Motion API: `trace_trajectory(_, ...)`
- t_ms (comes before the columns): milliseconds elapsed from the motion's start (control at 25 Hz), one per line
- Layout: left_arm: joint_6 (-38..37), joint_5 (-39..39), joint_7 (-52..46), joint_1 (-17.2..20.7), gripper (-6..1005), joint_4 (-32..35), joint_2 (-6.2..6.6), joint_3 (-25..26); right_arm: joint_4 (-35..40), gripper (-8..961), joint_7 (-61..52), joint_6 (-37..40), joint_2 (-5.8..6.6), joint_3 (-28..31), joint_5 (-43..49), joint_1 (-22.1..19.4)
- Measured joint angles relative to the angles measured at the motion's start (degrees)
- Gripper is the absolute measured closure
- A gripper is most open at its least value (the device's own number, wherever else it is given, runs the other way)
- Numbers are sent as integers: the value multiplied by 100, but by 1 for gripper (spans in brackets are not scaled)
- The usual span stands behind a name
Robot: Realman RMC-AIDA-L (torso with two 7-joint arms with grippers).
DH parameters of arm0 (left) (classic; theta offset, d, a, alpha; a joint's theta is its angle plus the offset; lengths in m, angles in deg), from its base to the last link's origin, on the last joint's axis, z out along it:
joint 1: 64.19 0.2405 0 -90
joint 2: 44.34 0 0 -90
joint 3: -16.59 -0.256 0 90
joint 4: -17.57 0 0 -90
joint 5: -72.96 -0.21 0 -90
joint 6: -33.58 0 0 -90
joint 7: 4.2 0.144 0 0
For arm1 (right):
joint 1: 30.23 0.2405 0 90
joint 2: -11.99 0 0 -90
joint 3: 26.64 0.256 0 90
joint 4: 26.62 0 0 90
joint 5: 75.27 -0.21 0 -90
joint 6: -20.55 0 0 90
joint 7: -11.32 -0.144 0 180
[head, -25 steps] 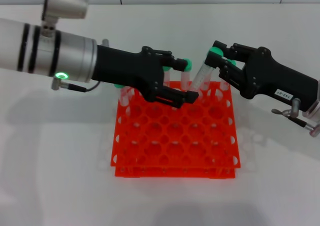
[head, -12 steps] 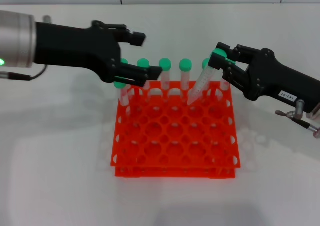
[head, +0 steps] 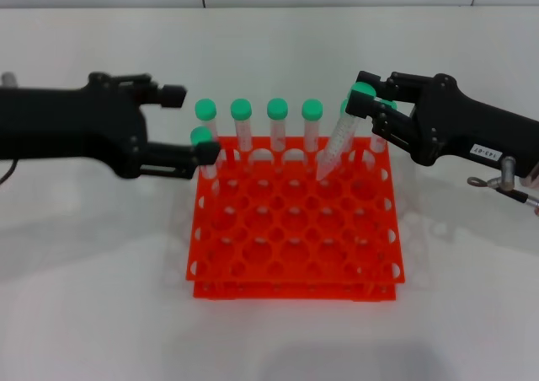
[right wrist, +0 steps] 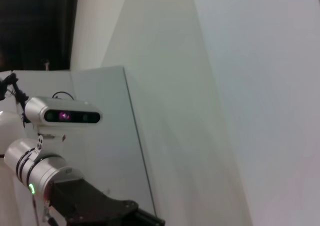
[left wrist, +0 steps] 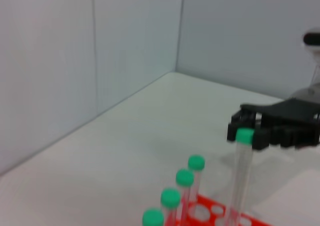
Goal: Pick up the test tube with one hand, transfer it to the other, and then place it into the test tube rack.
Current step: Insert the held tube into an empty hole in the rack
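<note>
The test tube (head: 335,147), clear with a green cap, hangs tilted in my right gripper (head: 364,103), which is shut on it just under the cap. Its tip points at the back row of the orange-red test tube rack (head: 295,290). That gripper carries a white label sticker. My left gripper (head: 189,124) is open at the rack's back left corner and holds nothing; its lower finger is close beside a capped tube (head: 201,138) standing there. The left wrist view shows the held test tube (left wrist: 243,171) under my right gripper (left wrist: 250,132), above the rack (left wrist: 210,212).
Several more green-capped tubes (head: 278,120) stand upright along the rack's back row, also seen as tubes (left wrist: 184,180) in the left wrist view. The rack sits on a white table with a wall behind. My left arm (right wrist: 45,173) shows in the right wrist view.
My left gripper has drawn back to the left, away from the rack's middle, and stands open. The right gripper with the tube has hardly moved.
</note>
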Motion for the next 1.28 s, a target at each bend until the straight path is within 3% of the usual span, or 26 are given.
trace_trajectory(400, 51, 353, 659, 957, 128, 12, -35, 139, 521, 691, -378, -154, -3, -362, -11, 141)
trace_trajectory(680, 169, 972, 1776, 1594, 128, -524, -38, 399, 747, 689, -616, -192, -5, -481, -11, 265)
trace_trajectory(1000, 42, 1326, 2894, 1500, 130, -2230, -12, 979, 779, 687, -723, -436, -25, -787, -20, 502)
trace_trajectory(1280, 26, 1170, 3063, 1322, 131, -2661, 7, 1079, 779, 686, -711, -756, -61, -1038, -56, 720)
